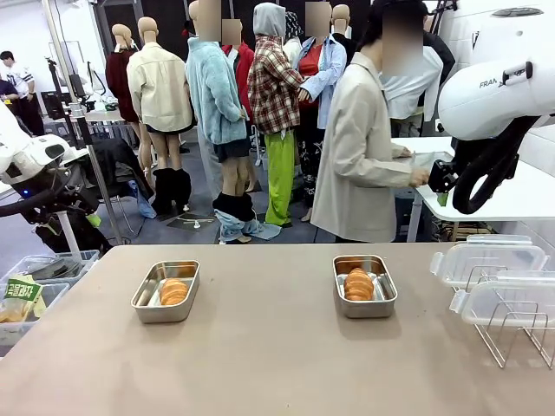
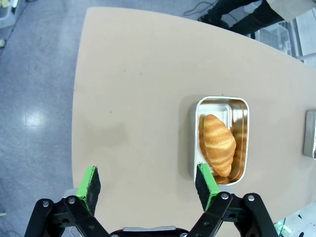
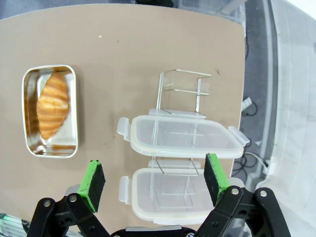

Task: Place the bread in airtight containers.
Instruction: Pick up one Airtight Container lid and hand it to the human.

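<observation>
Front view: a tan surface (image 1: 260, 364) carries two shallow rectangular stainless-steel containers with rounded corners, both uncovered. The left tin (image 1: 146, 299) sits in the surface's left half, toward the far edge, and holds one golden-brown ridged croissant roll (image 1: 173, 291). The right tin (image 1: 386, 299) sits right of the middle, equally far back, with a second roll (image 1: 358, 284) inside. At the right edge, two clear plastic white-rimmed lids (image 1: 488, 260) lie against a thin wire rack (image 1: 512, 334), one nearer, one farther. The black right tool (image 1: 442, 184) hangs high above the far right corner; from here its state cannot be told.

Left wrist view: the left tool (image 2: 148, 182) looks straight down, green pads spread wide, released and empty. The left tin (image 2: 223, 98) lies just past one pad, its roll (image 2: 217, 143) lengthwise inside. A sliver of the right tin (image 2: 310, 133) shows beyond it.

Right wrist view: the right tool (image 3: 155, 177) is released and empty, above the two lids (image 3: 182, 136) and the wire rack (image 3: 180, 81). The right tin (image 3: 25, 123), well apart from them, holds its roll (image 3: 53, 105).
</observation>
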{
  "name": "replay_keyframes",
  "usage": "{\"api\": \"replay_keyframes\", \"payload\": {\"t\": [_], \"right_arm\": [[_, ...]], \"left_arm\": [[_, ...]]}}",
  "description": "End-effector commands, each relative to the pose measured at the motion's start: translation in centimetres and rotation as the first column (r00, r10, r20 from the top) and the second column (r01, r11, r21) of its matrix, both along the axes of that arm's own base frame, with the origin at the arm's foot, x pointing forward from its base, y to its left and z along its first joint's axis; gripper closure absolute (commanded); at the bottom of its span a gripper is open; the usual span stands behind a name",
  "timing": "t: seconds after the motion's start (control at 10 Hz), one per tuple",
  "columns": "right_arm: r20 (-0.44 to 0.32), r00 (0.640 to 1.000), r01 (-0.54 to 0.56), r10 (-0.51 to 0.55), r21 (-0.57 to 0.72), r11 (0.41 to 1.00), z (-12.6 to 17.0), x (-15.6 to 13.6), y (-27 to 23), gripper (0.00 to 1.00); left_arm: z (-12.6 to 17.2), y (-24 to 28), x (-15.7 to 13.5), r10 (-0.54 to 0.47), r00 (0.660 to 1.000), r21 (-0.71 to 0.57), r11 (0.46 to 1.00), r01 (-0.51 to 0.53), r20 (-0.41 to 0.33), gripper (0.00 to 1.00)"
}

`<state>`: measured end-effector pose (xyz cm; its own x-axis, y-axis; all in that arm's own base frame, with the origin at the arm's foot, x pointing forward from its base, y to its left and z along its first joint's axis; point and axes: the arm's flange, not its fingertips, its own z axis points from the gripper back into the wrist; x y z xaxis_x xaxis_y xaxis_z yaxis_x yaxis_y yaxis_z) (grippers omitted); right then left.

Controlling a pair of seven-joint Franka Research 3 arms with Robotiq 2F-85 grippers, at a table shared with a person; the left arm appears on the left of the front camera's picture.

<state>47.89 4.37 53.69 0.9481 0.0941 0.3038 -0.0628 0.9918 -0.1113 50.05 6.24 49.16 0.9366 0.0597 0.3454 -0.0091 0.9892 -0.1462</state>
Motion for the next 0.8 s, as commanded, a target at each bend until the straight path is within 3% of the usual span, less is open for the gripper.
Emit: {"api": "replay_keyframes", "payload": {"t": [0.0,0.7], "right_arm": [[-0.007,1.000,0.018,-0.018,0.001,1.000,0.18,0.29,0.22,0.00],[-0.007,1.000,0.018,-0.018,0.001,1.000,0.18,0.29,0.22,0.00]], "left_arm": [[0.26,0.17,-0.11,-0.001,1.000,0.013,1.000,0.001,0.002,0.00],[0.26,0.17,-0.11,-0.001,1.000,0.013,1.000,0.001,0.002,0.00]]}}
